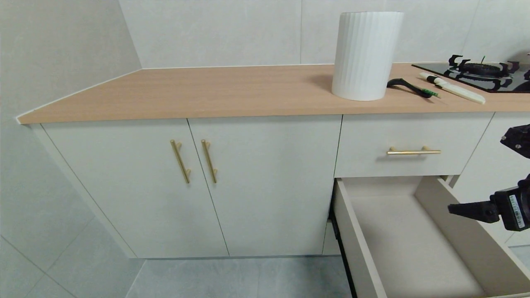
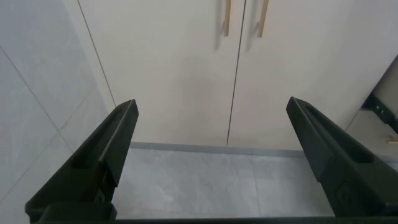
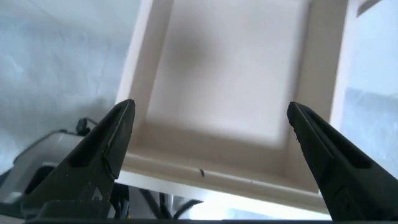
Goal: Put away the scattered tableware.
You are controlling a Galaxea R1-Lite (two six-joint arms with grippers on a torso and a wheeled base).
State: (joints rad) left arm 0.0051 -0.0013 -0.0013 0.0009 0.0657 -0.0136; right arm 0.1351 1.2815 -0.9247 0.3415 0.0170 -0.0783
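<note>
Item: tableware awaiting storage, lower drawer open
Black-handled utensil (image 1: 408, 86) and white knife (image 1: 453, 88) lie on the surface (image 1: 207, 91), far right, between the ribbed white canister (image 1: 366, 54) and the hob (image 1: 480, 74); drawer (image 1: 352, 231) stands pulled out below, bare inside. Right hand (image 3: 210, 109) spread wide, low over the drawer; left hand (image 2: 211, 106) spread wide, facing the cupboard doors (image 2: 174, 62). Advice: lift the right hand to the surface, pinch one handle mid-length, flat to the wood, clear of the canister

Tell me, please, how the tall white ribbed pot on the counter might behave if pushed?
The pot stands tall on a flat base, so a high push may tip it. Its ribbed wall probably gives fair grip. It looks ceramic, so likely heavy and breakable.
</note>
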